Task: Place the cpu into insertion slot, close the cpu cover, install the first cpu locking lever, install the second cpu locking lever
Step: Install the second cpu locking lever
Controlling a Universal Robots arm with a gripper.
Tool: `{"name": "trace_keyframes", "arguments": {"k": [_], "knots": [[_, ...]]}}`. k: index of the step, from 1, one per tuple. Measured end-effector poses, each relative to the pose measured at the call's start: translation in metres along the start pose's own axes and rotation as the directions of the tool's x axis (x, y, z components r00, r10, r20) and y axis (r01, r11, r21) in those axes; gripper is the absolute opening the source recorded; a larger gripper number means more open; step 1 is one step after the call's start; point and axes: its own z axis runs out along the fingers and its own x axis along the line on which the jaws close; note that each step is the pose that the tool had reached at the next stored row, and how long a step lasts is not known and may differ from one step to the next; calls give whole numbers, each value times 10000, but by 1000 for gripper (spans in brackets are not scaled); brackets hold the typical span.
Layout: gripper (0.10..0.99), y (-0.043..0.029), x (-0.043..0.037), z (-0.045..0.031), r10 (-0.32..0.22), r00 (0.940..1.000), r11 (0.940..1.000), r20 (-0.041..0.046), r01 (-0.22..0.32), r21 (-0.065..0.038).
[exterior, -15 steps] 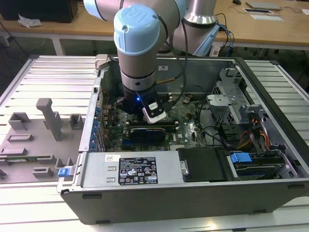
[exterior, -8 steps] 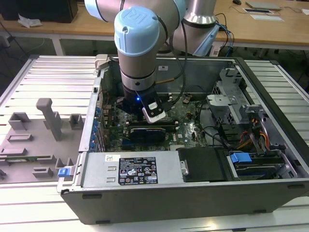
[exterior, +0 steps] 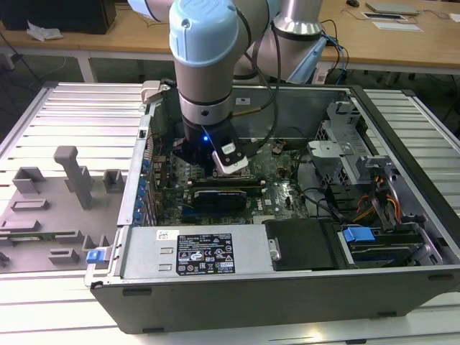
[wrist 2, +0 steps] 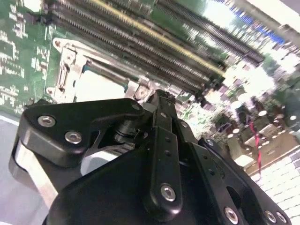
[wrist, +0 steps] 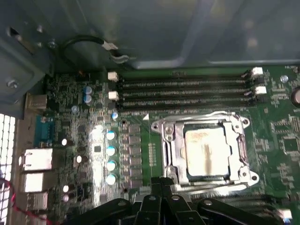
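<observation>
An open computer case point(exterior: 402, 237) lies on its side on a ribbed metal desk point(exterior: 86, 108), with one robot arm point(exterior: 205, 65) reaching down into it. The arm's black gripper point(wrist: 161, 185) hangs low over the green motherboard point(wrist: 281, 131), its fingers point(wrist 2: 161, 101) drawn together and holding nothing.

Just ahead of the gripper tips sits the one insertion slot point(wrist: 169, 149), a square socket with a silvery rim. The cpu point(wrist: 206, 150) lies inside it, its dull grey metal top facing up. The cpu cover point(wrist: 236, 129), a thin silvery frame with a large window, lies flat around the chip. In the second wrist view the cpu point(wrist 2: 101, 86) shows just beyond the gripper point(wrist 2: 159, 96).

Past the socket, farther from the gripper, run four long black memory slots point(wrist: 183, 91), side by side. To one side of the gripper stands a row of small round capacitors point(wrist: 110, 157).

A white and black label point(exterior: 205, 253) sits on the grey box at the case's near edge; its writing is too small to read. On the desk, well away from the gripper at the exterior view's left, stand several grey holder blocks point(exterior: 75, 176). Wooden tables point(exterior: 388, 43) stand behind.
</observation>
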Motion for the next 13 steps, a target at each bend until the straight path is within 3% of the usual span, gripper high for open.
{"name": "trace_keyframes", "arguments": {"k": [1,3,8,10,13], "knots": [[106,1,-2,-5,11,10000,9999,10,-12,152],[106,2,-28,-4,61,10000,9999,19,-61,162],[106,13,-264,5,130,9999,9997,18,-130,186],[106,20,-407,11,167,9999,9995,-3,-166,274],[106,86,-427,23,169,9999,9987,6,-169,477]]}}
